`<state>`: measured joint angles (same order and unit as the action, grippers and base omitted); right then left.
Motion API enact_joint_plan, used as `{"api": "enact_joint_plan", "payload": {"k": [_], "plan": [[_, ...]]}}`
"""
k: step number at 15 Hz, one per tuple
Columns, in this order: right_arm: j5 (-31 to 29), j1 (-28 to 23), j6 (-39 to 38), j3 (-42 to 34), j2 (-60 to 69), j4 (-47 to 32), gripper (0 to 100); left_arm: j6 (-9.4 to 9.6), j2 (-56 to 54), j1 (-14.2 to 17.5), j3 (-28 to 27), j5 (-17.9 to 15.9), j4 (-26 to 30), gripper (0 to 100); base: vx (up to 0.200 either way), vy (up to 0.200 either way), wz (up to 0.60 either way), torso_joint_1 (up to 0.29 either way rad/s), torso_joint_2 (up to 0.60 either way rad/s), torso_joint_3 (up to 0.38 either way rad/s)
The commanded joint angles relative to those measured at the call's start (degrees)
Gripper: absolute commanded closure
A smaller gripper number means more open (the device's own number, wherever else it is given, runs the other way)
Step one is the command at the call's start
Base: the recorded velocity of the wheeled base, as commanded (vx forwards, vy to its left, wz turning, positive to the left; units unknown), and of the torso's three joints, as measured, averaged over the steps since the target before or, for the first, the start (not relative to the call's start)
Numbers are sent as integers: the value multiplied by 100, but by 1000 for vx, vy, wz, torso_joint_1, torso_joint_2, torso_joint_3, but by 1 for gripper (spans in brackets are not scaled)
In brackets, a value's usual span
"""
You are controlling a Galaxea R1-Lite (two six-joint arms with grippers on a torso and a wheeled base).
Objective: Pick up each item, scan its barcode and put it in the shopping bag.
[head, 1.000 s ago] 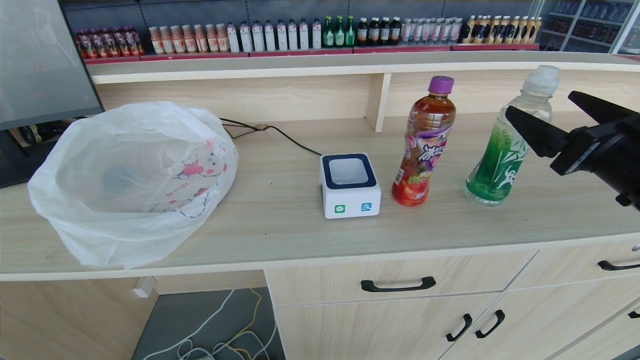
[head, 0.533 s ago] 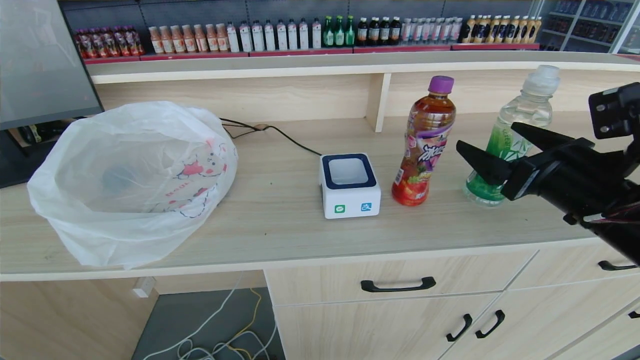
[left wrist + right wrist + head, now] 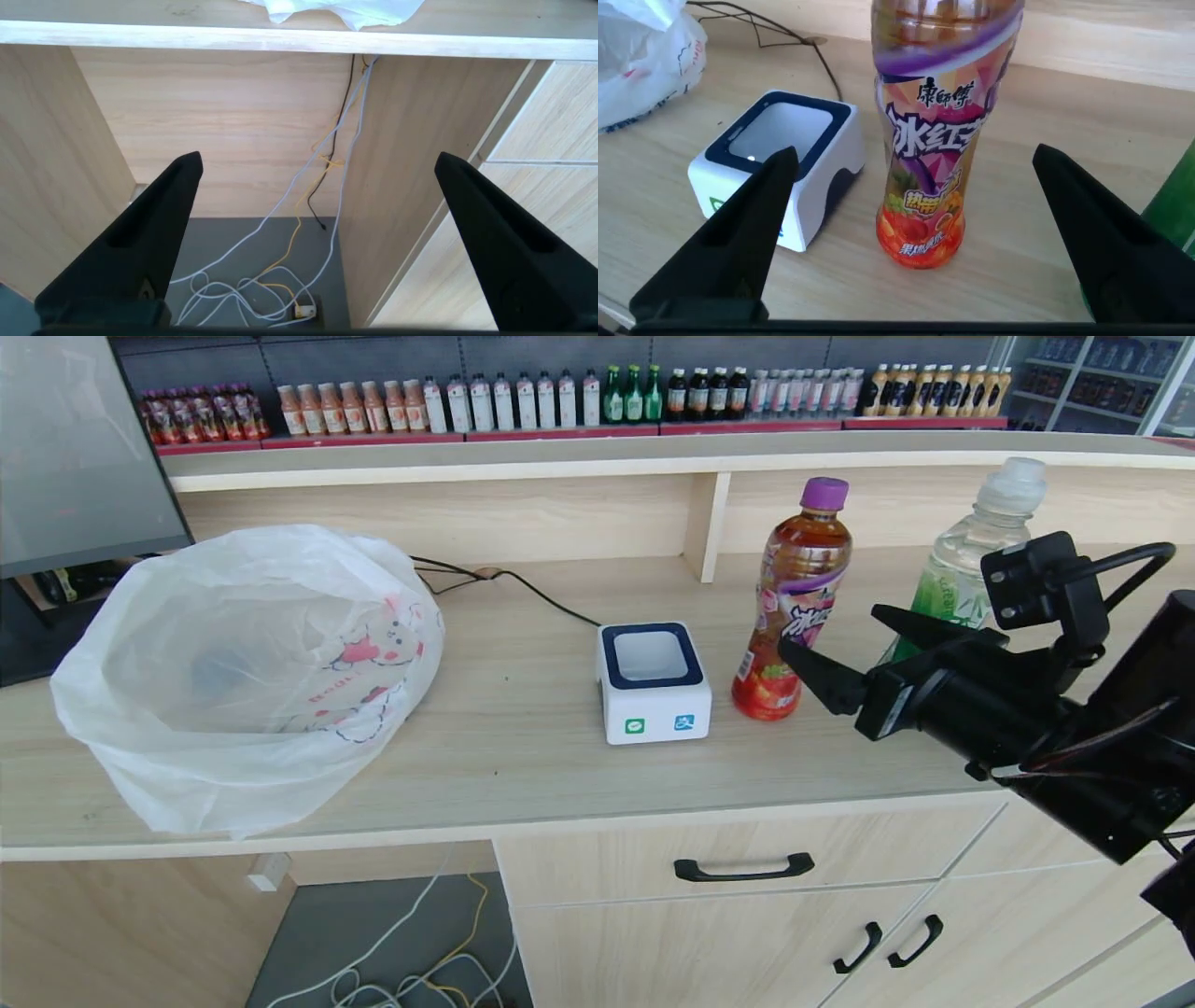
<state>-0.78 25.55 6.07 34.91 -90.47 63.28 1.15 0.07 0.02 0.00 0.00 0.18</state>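
A red tea bottle (image 3: 794,607) with a purple cap stands upright on the wooden counter (image 3: 523,747), just right of the white scanner (image 3: 652,681). Further right stands a green-labelled bottle (image 3: 971,551), partly hidden by my right arm. My right gripper (image 3: 845,649) is open, level with the tea bottle's lower half and just to its right, not touching. In the right wrist view the tea bottle (image 3: 943,140) stands ahead, centred between the open fingers (image 3: 738,252), with the scanner (image 3: 780,168) beside it. The white shopping bag (image 3: 247,663) lies open at the left. My left gripper (image 3: 318,159) is held open above counter height.
A black cable (image 3: 523,583) runs from the scanner to the back wall. A monitor (image 3: 84,448) stands at the far left. Drawers with black handles (image 3: 742,870) front the counter. Loose cables (image 3: 280,280) lie on the floor under it. Stocked bottle shelves (image 3: 579,397) fill the background.
My right gripper has moved left and down, passing in front of the green bottle to a spot beside the tea bottle. It stayed open. Bottles, scanner and bag have not moved.
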Motion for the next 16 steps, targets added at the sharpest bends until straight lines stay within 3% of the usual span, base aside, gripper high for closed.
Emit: {"api": "enact_joint_plan", "payload": {"k": [1,5,7,16], "plan": [[-45,99,-18,-2,-94,0,0,0,1,6,0,0,-1,0,0,0,0,0,0,0],[-71,99,-9,429,-516,18,0,0,1,6,0,0,-1,0,0,0,0,0,0,0],[-370,55,-18,719,-736,62,0,0,1,6,0,0,-1,0,0,0,0,0,0,0],[-792,64,8,1132,-1096,97,0,0,1,6,0,0,-1,0,0,0,0,0,0,0]]}}
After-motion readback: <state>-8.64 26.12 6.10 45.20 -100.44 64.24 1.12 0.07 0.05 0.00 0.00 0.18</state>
